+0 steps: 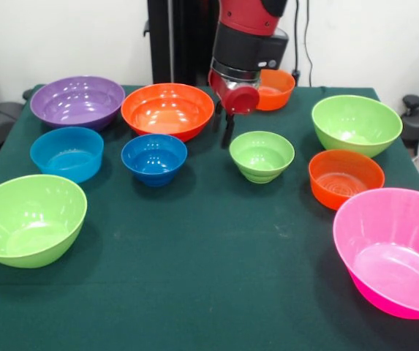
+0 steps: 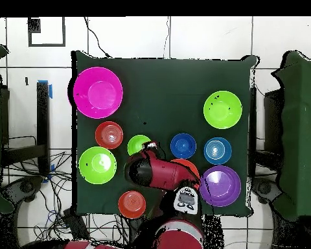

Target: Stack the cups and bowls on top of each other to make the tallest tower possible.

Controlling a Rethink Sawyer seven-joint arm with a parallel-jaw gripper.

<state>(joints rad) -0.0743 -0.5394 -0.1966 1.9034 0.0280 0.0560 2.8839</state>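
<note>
While the dark green surface (image 1: 209, 292) carries the cups and bowls unstacked, from the pink bowl (image 1: 393, 248) and lime bowl (image 1: 28, 219) nearest to the orange bowl (image 1: 167, 110) and purple bowl (image 1: 77, 101) farther back, the jaws (image 1: 224, 128) hang beyond the small green bowl (image 1: 261, 155), grip state unclear, before a white wall (image 1: 63, 36).

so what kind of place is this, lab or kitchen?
Most likely a robotics lab: a robot arm over a table with green cloth, loose cables on a tiled floor, plain white wall behind.

Arm (image 1: 247, 44) reaches down; end effector (image 1: 224, 124) hangs near the table
</note>
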